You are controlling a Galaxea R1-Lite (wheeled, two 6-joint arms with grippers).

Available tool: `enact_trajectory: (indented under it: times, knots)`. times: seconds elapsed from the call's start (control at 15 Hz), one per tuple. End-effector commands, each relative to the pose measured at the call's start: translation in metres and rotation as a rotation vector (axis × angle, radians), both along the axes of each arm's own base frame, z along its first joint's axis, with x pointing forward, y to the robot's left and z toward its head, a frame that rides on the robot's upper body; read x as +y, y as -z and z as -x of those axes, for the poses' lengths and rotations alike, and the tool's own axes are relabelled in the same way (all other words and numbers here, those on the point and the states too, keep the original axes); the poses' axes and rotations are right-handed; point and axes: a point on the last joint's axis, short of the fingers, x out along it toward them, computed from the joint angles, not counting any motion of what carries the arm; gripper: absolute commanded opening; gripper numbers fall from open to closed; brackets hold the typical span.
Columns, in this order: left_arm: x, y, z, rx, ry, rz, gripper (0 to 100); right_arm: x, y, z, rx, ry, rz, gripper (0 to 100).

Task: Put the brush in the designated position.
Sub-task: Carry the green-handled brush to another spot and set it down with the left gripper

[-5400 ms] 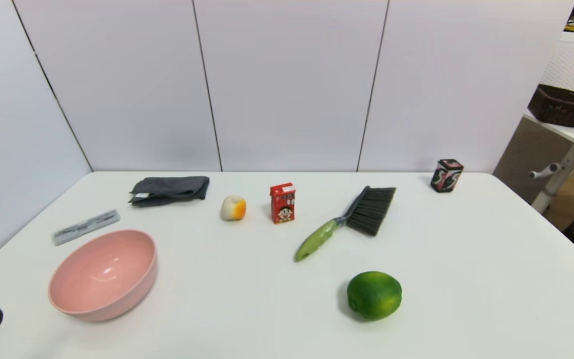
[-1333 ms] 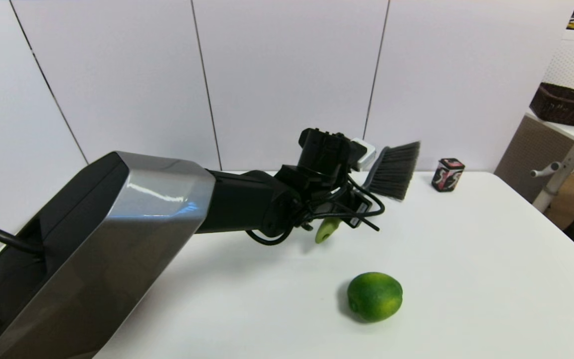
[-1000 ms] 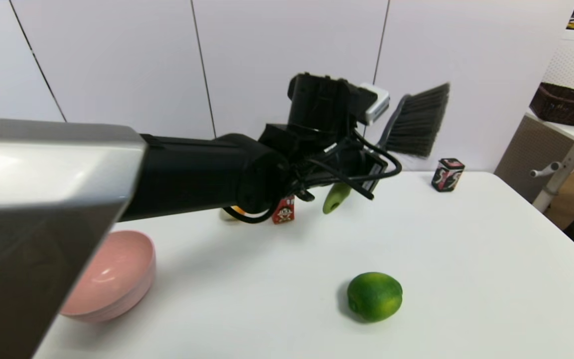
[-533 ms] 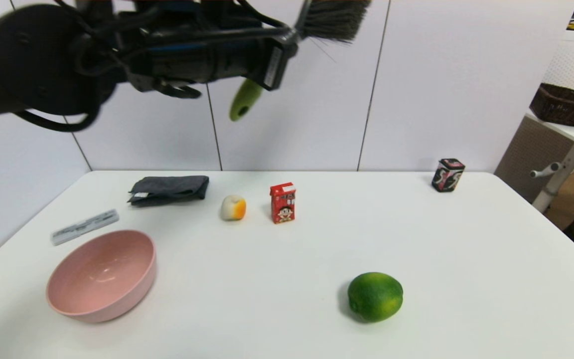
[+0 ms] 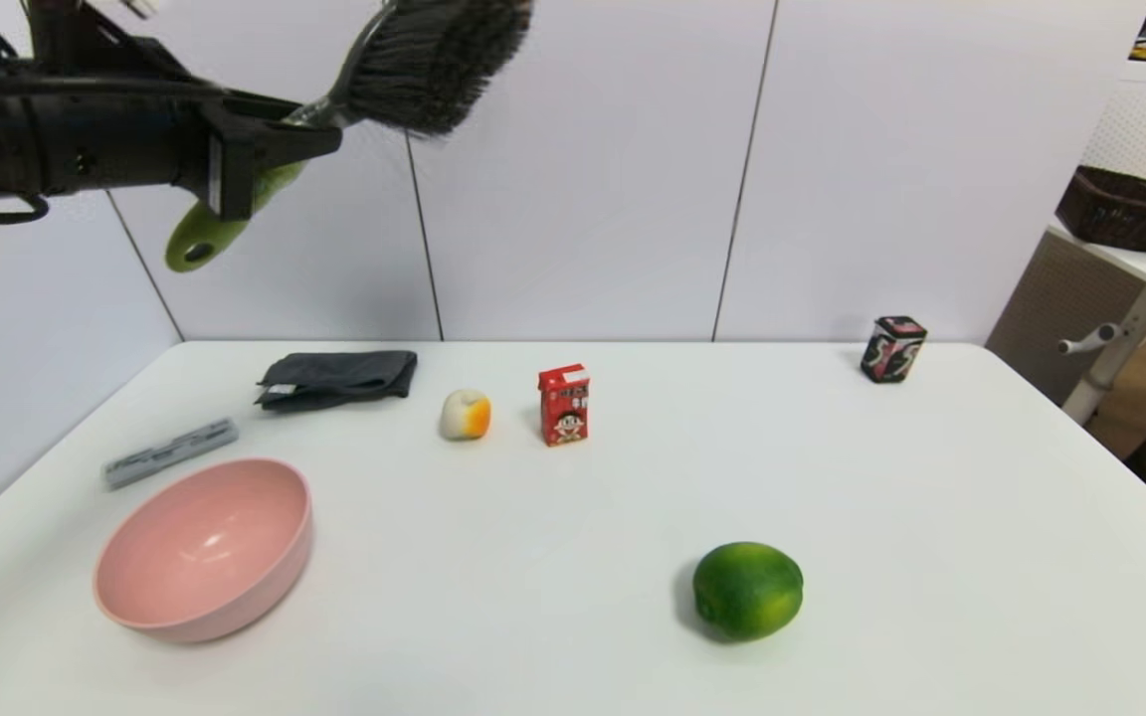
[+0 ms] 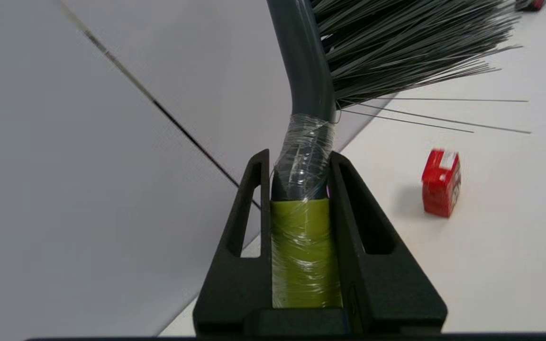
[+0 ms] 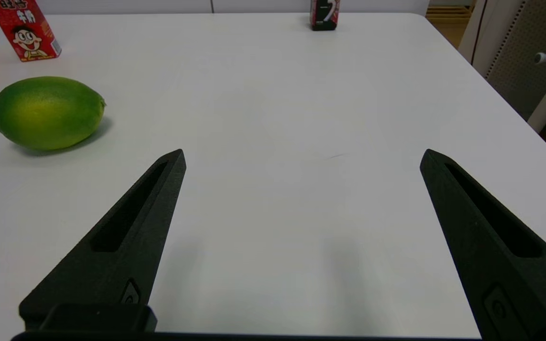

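My left gripper [image 5: 280, 159] is raised high over the table's left side, shut on the brush [image 5: 414, 55]. Its lime-green handle [image 5: 200, 239] hangs down toward the left and the dark bristles point up and right. In the left wrist view both fingers [image 6: 249, 199] clamp the tape-wrapped neck of the brush [image 6: 304, 189]. The right gripper [image 7: 301, 156] appears only in its own wrist view, open and low over bare white tabletop [image 7: 277, 104] near the table's right front. The designated position has no visible marking.
On the table [image 5: 931, 517] stand a pink bowl [image 5: 203, 547], a grey ruler-like bar [image 5: 170, 452], a folded dark cloth [image 5: 339, 378], a small white-orange fruit [image 5: 466, 414], a red carton [image 5: 564, 405], a lime [image 5: 747, 589] and a patterned tin [image 5: 892, 348].
The left arm has lifted the brush off the table's middle, raised it high, and swung it leftward; over the last half second it moved further left and slightly lower.
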Motion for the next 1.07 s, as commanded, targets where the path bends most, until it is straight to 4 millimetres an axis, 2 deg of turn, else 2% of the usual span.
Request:
enact_trajectory:
  times: [0.07,0.4,0.6,0.8,1.07]
  knots:
    - [0.051,0.053,-0.014,0.055,0.071,-0.150,0,0.000,0.000,0.000,0.003,0.001,0.000,100]
    - [0.080,0.118,-0.057,0.183,0.103,-0.263,0,0.000,0.000,0.000,0.003,0.001,0.000,100]
    - [0.097,0.150,-0.077,0.214,0.124,-0.310,0,0.000,0.000,0.000,0.003,0.001,0.000,100]
    - [0.120,0.176,-0.087,0.248,0.109,-0.334,0,0.000,0.000,0.000,0.003,0.001,0.000,100]
    - [0.149,0.196,-0.088,0.271,0.094,-0.312,0,0.000,0.000,0.000,0.003,0.001,0.000,100]
